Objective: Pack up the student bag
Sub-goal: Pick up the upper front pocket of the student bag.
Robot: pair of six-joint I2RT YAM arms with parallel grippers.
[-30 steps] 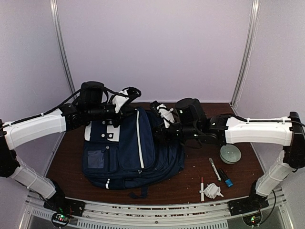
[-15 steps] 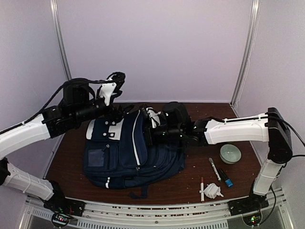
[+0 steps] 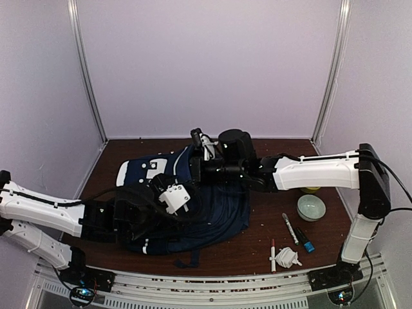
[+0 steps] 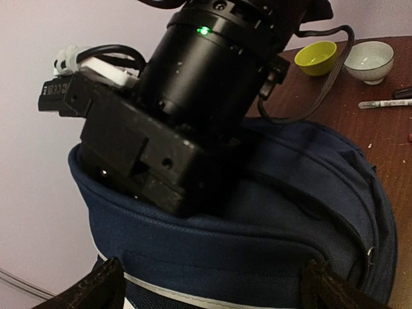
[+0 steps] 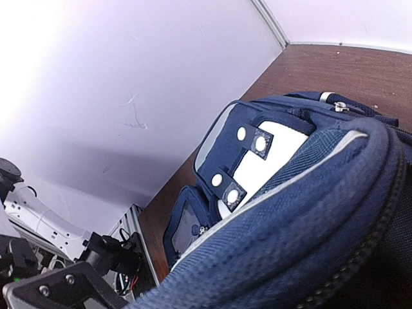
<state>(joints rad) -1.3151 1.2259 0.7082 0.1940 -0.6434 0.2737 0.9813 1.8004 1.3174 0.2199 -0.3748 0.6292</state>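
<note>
Left end effector (image 4: 212, 288) gapes wide; right end effector (image 3: 196, 166) clamped.

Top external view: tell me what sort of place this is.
Probably a robot lab test cell: left arm and right arm bolted to a table, plain enclosure walls, a staged navy backpack.

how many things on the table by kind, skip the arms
navy backpack: 1
bowls: 2 (pale bowl, yellow-green bowl)
markers and pens: 3 (white marker, blue-capped marker, red-tipped pen)
crumpled white wad: 1
total: 7
</note>
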